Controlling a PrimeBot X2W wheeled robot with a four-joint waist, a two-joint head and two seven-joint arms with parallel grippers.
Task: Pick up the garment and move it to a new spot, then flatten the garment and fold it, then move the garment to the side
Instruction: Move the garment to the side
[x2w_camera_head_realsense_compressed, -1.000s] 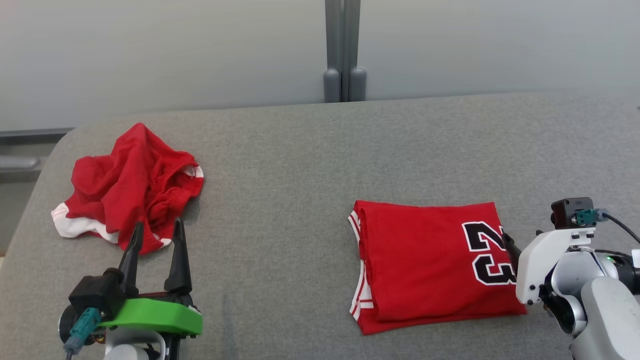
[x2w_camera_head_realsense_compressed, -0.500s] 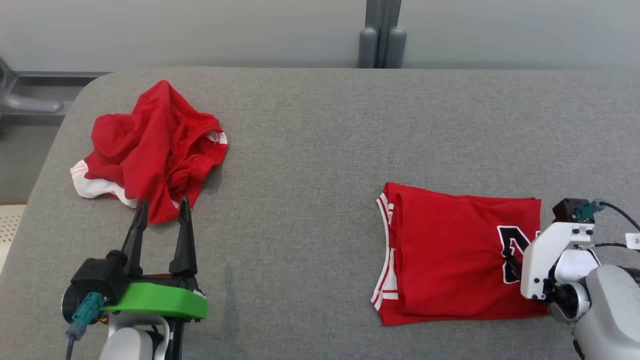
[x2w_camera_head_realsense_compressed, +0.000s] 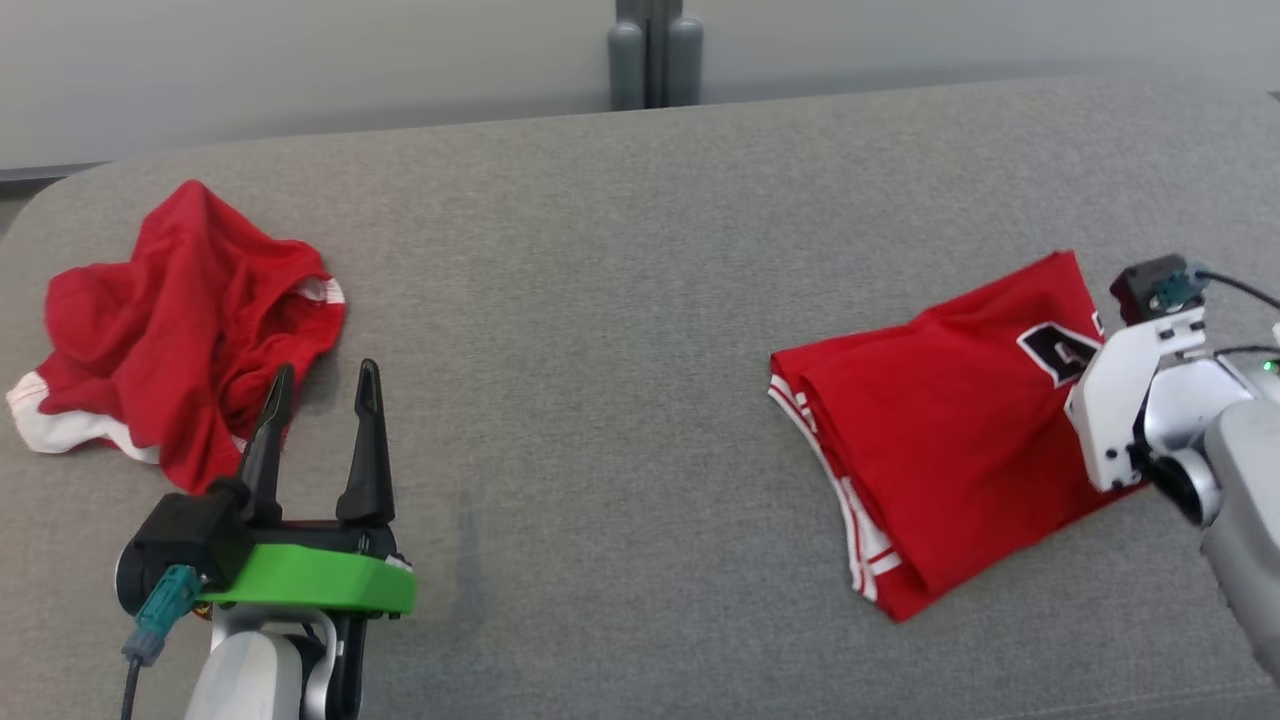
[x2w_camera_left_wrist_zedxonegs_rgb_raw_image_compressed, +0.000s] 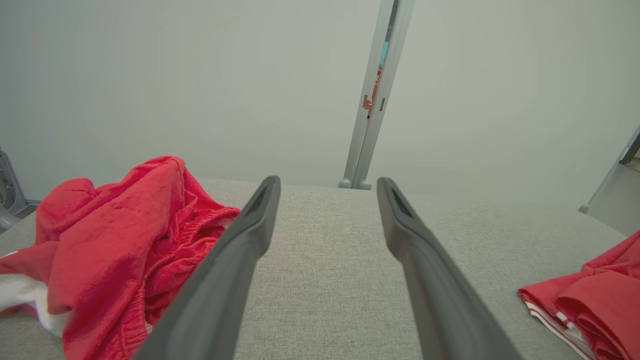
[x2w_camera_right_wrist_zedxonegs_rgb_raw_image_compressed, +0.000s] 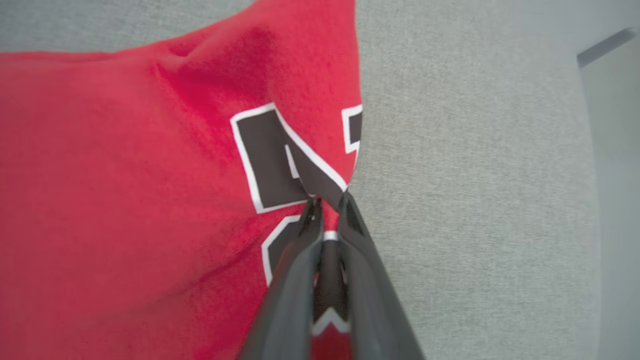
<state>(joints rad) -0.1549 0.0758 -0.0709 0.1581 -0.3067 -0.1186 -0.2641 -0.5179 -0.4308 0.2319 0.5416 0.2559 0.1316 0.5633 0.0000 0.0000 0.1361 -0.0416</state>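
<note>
Red folded jersey with black number pinched at edge in right gripper, wrist angled down. Left gripper spread wide, crumpled red garment beside left finger.

The grey table has a wide bare strip down its middle, between the crumpled red cloth on the left and the folded red jersey on the right. A gripper can pass there freely. The left gripper stands just beside that cloth, fingers apart. A grey post stands behind the far edge.
</note>
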